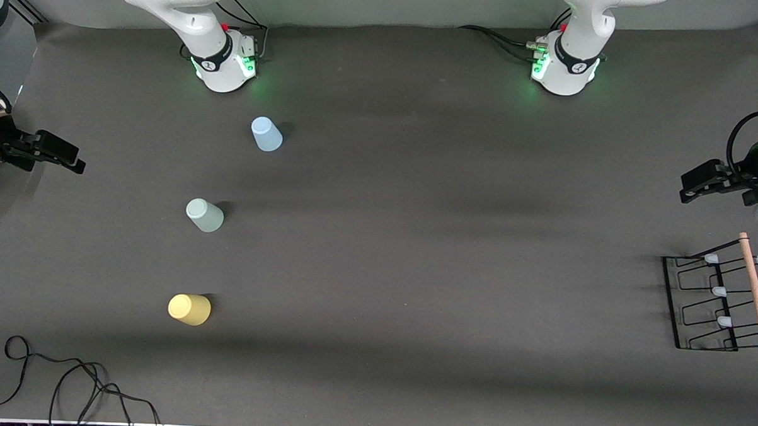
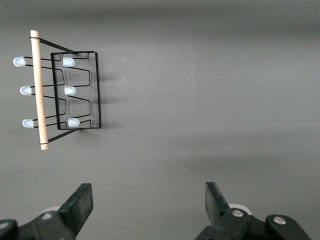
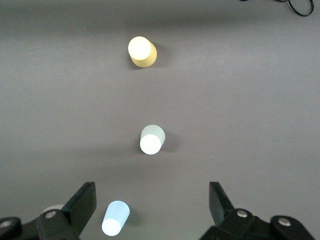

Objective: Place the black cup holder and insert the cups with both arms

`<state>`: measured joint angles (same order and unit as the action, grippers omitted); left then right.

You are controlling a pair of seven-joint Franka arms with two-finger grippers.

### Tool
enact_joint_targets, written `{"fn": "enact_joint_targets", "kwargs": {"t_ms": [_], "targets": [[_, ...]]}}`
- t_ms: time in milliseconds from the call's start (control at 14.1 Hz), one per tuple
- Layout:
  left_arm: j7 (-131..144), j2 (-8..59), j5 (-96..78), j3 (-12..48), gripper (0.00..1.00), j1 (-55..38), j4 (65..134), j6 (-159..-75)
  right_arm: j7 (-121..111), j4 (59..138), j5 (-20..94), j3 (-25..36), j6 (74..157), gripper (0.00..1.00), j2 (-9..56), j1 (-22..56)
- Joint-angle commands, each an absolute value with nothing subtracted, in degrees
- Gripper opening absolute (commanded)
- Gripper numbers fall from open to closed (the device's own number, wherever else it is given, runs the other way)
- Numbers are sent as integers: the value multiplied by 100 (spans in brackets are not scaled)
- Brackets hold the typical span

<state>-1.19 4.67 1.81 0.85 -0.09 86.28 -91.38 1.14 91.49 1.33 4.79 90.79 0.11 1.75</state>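
Note:
The black cup holder stands at the left arm's end of the table, with its wooden rod handle on top. It also shows in the left wrist view. My left gripper hangs open and empty above the table beside the holder, as the left wrist view shows. Three cups stand toward the right arm's end: light blue, pale green and yellow. My right gripper is open and empty, above the table near the light blue cup. The pale green cup and yellow cup lie farther off.
A loose black cable lies at the near corner at the right arm's end and shows in the right wrist view. The arm bases stand along the table's back edge. A wide stretch of dark mat separates cups and holder.

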Motion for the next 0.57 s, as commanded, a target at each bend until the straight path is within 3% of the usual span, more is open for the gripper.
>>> {"fn": "enact_joint_targets", "kwargs": {"t_ms": [0, 496], "targets": [[-97, 422, 281, 88, 100, -53, 8648, -9035, 53, 9035, 53, 501, 8947, 100, 36, 237], [-88, 413, -123, 79, 100, -35, 8648, -9044, 18, 9026, 53, 501, 8956, 100, 62, 229]]}}
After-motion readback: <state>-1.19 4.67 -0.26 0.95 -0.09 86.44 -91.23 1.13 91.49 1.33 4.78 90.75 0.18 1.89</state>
